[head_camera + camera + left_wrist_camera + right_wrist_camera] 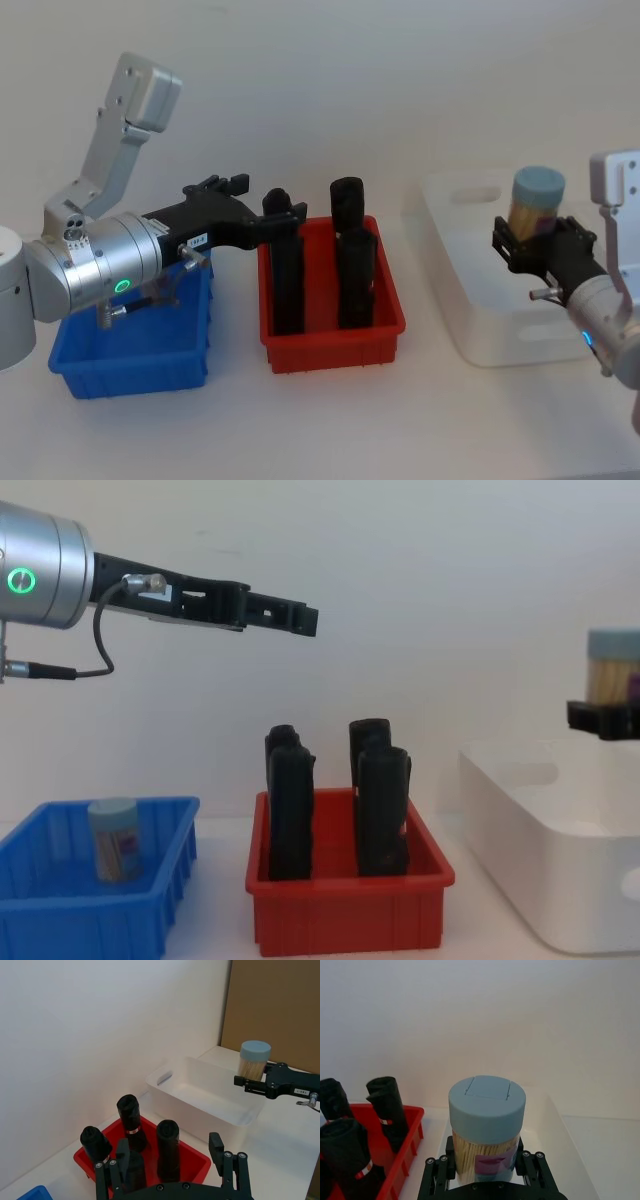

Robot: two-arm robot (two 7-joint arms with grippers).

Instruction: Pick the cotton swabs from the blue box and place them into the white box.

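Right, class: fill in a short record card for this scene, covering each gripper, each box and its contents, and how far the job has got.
Right gripper: shut on a cotton swab jar, held upright above the white box
Left gripper: open, empty, raised, tips over the red bin's left side
Blue box: holds a second jar, upright
Red bin: four black rolls, standing
Progress: held jar not yet released

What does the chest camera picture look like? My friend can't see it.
The right end effector holds a swab jar upright above the white box at the right edge. The left end effector hangs high and empty, while a second jar stands in the blue box beside a red bin of black rolls.
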